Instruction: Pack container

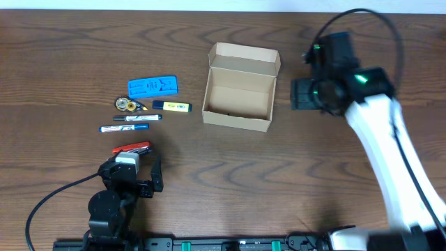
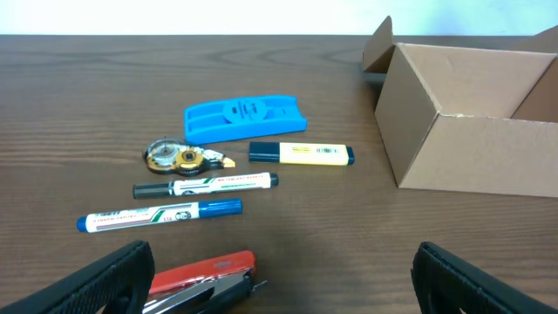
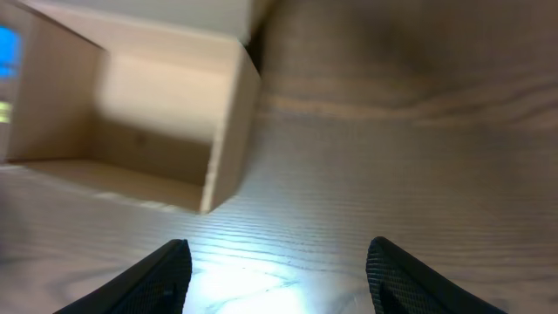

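Left gripper [image 2: 279, 283] wide open, empty, at the table's [image 1: 209, 181] near edge.
Box [image 1: 237, 120] stands lid-open toward the far edge; right gripper [image 3: 279, 275] hangs beside it, jaws apart, holding nothing.

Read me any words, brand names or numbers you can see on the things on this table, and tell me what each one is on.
No text is legible in any view.
Black-capped marker: printed label along the barrel, too small to read.
Blue-capped marker: printed label, too small to read.
Yellow highlighter: dark print on the barrel, blurred.
Cardboard box: no print on the sides shown.
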